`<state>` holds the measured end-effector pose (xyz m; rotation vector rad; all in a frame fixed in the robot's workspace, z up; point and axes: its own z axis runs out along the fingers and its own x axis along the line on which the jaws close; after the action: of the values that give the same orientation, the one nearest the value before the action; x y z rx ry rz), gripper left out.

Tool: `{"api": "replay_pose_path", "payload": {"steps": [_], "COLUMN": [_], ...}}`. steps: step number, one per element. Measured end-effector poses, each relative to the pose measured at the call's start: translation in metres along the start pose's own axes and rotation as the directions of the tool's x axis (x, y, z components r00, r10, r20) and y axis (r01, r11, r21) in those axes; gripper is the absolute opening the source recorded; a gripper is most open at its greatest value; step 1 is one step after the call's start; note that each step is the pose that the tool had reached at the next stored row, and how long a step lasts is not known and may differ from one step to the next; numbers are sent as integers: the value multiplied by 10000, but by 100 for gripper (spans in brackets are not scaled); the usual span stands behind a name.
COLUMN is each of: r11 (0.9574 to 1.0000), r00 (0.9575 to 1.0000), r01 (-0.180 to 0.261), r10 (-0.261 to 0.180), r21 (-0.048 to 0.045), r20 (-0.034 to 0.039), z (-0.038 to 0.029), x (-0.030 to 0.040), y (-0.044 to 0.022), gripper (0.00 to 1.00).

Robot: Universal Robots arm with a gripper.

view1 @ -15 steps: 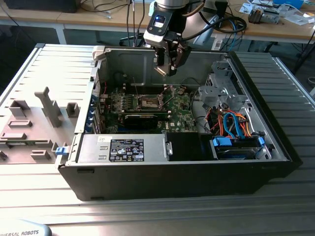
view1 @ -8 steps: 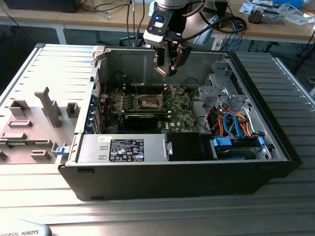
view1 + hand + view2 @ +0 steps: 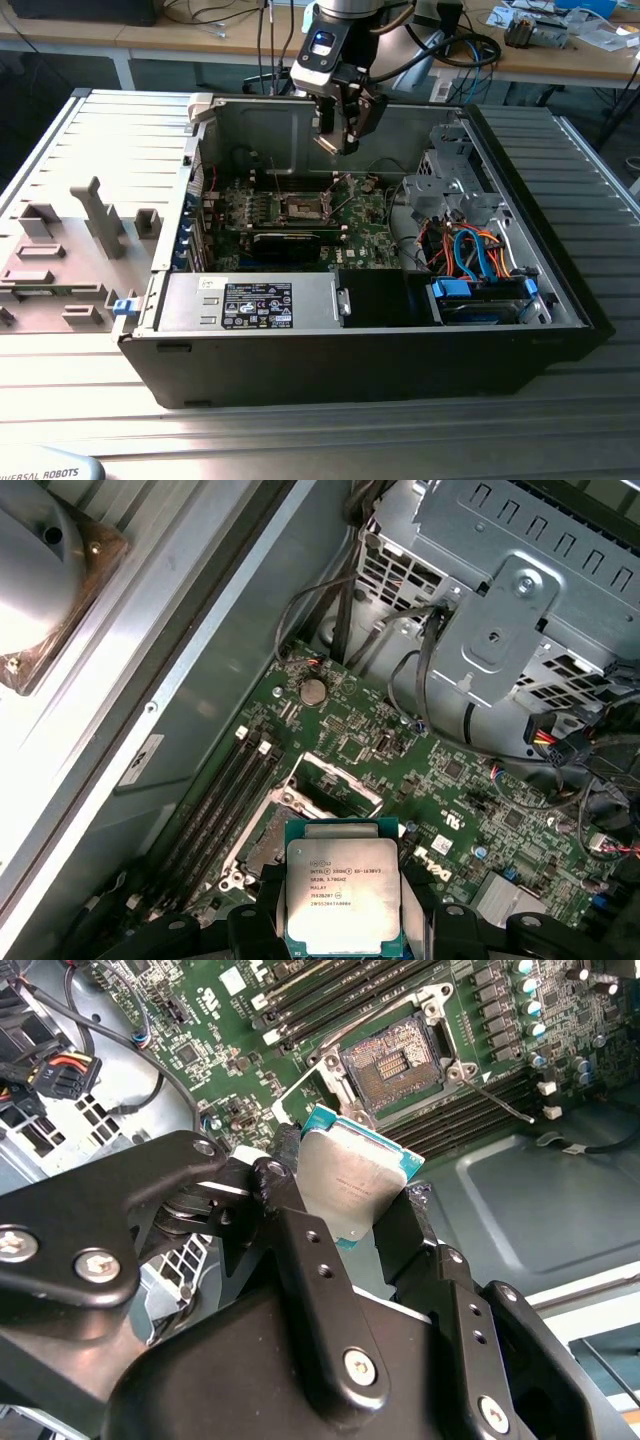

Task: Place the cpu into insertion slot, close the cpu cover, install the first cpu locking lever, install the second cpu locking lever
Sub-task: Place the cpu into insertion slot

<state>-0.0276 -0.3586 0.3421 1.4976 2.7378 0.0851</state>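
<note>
Metal-topped and judged light, stiff yet delicate, the chip (image 3: 352, 1165) was gripped by opposite edges in the claw (image 3: 350, 1198).

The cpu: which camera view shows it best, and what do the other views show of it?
The first wrist view: the cpu faces the camera, its metal top in plain sight. The second wrist view shows it tilted, edges gripped by the hand. The exterior view shows a small tan sliver under the hand.

Space over insertion slot (image 3: 300, 207) is open, centre of exterior view; pincer (image 3: 336, 142) clamping cpu (image 3: 350, 1175) hangs there. Drive cage (image 3: 452, 170) & cables (image 3: 470, 250) crowd the exterior view's right.
</note>
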Motion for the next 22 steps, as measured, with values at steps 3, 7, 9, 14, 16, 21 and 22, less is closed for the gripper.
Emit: {"api": "replay_pose_path", "payload": {"steps": [3,7,9,14,16,21,22], "r11": [10000,10000,10000,9999,9999,9999,9999], "r00": [10000,10000,10000,9999,9999,9999,9999], "r01": [-34,-63,-78,-108,-129,-155,-161], "r10": [34,63,78,108,129,155,161], "r21": [0,0,-1,0,1,2,1], "r20": [2,4,5,8,11,14,14], "z": [0,0,0,0,0,0,0], "x": [0,0,0,0,0,0,0], "y": [0,0,0,0,0,0,0], "gripper": [54,54,54,54,54,54,54]}}
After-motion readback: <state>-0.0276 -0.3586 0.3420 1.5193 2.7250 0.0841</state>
